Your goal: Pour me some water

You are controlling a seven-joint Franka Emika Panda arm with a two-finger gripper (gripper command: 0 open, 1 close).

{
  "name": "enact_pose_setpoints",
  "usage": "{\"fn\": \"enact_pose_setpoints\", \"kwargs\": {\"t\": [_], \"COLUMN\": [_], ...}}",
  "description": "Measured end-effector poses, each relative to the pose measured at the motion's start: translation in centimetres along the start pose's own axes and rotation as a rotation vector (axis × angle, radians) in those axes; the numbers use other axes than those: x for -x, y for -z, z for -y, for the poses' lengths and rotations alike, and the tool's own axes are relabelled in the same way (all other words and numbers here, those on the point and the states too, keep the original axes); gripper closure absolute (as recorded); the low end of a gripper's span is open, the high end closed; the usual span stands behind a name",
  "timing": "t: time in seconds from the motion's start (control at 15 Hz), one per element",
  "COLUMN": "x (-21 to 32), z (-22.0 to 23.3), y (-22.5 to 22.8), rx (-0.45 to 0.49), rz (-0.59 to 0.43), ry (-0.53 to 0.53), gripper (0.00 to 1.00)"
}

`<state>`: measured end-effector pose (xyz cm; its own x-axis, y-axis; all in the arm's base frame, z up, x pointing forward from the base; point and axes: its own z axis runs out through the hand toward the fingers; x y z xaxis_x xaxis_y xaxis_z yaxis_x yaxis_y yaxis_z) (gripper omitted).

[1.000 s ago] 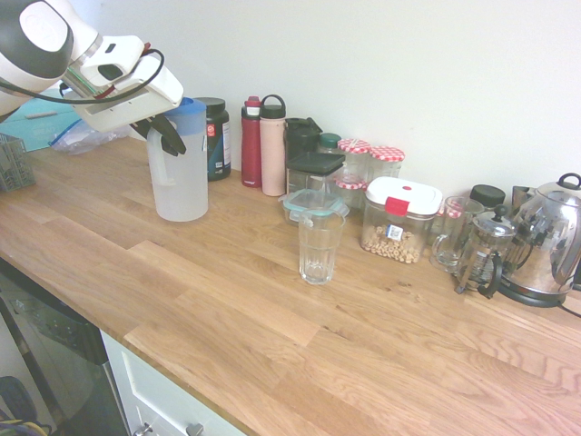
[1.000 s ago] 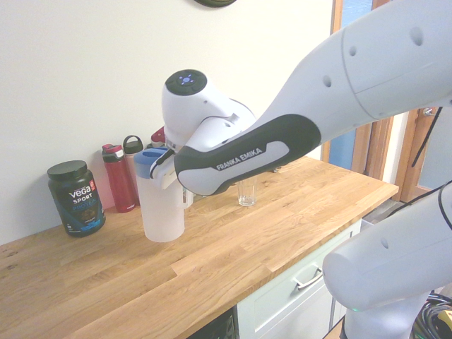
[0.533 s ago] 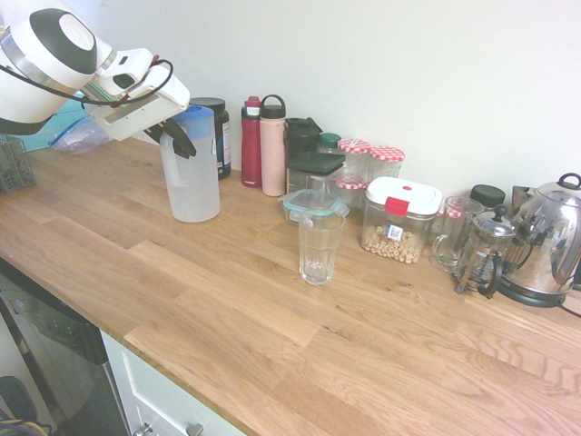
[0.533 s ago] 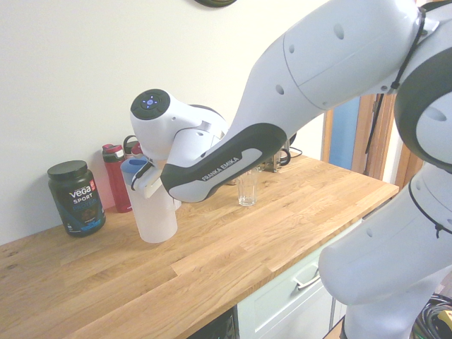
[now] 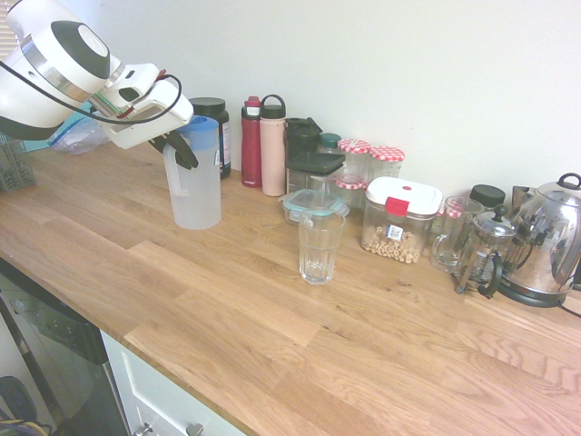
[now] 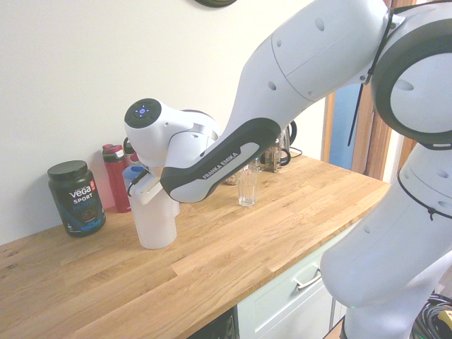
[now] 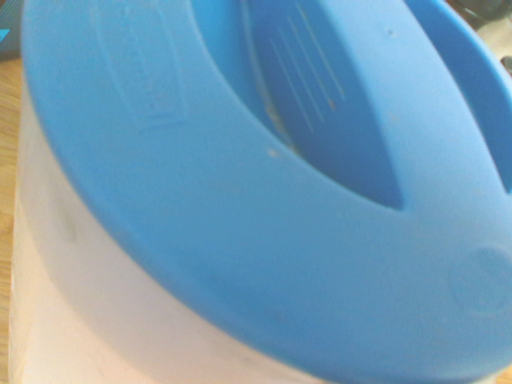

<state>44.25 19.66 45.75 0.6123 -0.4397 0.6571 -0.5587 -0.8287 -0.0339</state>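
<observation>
Water (image 5: pixel 196 211) shows faintly low inside frosted pitcher (image 5: pixel 194 186) with blue lid (image 7: pixel 264 184), below gripper (image 5: pixel 178 151); gripper fingers clamped on pitcher handle near its rim; pitcher upright, base just clear of wooden counter (image 5: pixel 227 291); empty drinking glass (image 5: pixel 319 246) stands well apart, to the right.

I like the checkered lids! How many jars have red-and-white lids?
3, bunched by the wall: one behind the black-lidded container, one beside it, one lower in front. More may hide behind.
</observation>
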Motion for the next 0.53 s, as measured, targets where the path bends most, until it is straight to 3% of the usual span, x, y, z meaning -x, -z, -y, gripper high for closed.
{"fn": "enact_pose_setpoints", "kwargs": {"t": [0.53], "x": [0.26], "z": [-0.30], "y": [0.89], "rx": [0.023], "rz": [0.021], "ry": [-0.017], "gripper": [0.00]}}
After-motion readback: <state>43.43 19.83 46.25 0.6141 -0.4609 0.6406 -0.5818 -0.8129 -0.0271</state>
